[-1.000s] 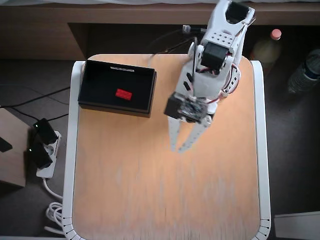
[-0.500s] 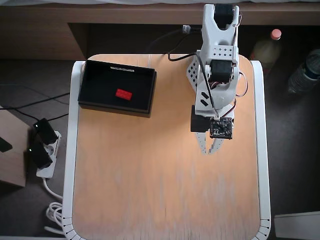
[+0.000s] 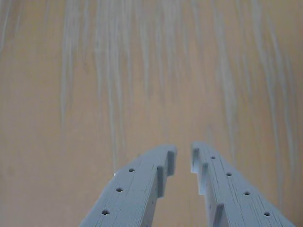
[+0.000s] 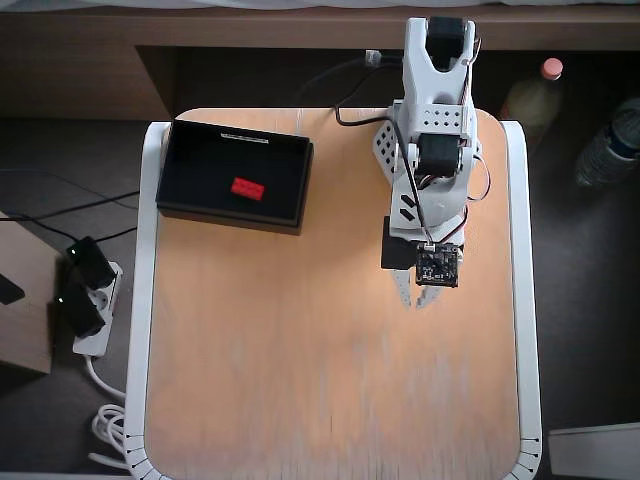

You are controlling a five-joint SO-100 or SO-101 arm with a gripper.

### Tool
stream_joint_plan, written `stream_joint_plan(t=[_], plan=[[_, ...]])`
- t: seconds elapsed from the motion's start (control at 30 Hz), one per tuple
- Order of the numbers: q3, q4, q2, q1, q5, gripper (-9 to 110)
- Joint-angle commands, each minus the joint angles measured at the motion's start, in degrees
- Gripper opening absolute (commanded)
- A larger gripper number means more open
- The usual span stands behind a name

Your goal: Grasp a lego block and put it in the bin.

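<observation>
In the overhead view the red lego block (image 4: 247, 188) lies inside the black bin (image 4: 200, 165), which stands at the table's far left corner. My gripper (image 4: 416, 300) hangs over bare wood right of the table's middle, well to the right of the bin and pointing at the near edge. In the wrist view the two pale fingers (image 3: 137, 189) of the gripper (image 3: 183, 158) come up from the bottom edge with only a narrow slit between their tips. Nothing sits between them, and only wood grain lies below. The bin and block are out of the wrist view.
The wooden table (image 4: 300, 400) has a white rim (image 4: 141, 300). On the floor to the left is a power strip (image 4: 85, 295) with cables. Two bottles (image 4: 545, 85) (image 4: 610, 140) stand off the table at the right. The arm base (image 4: 440, 40) is at the far edge.
The arm swung right, away from the bin, and straightened toward the near edge. The fingers have stayed closed to a slit. The block stayed in the bin.
</observation>
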Motion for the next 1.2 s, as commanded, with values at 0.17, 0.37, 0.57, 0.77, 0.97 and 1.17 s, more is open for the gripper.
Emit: stream_joint_plan(t=[0.17,0.37,0.57,0.77,0.97,1.17], plan=[[10.1,-1.1,4.9,0.7,-1.8,0],[10.1,2.1,4.9,0.4,-7.9,0],[10.2,12.4,4.9,0.3,-7.5,0],[10.2,14.1,4.9,0.6,-6.7,0],[10.2,14.1,4.9,0.4,-9.4,0],[10.2,14.1,4.9,0.4,-9.5,0]])
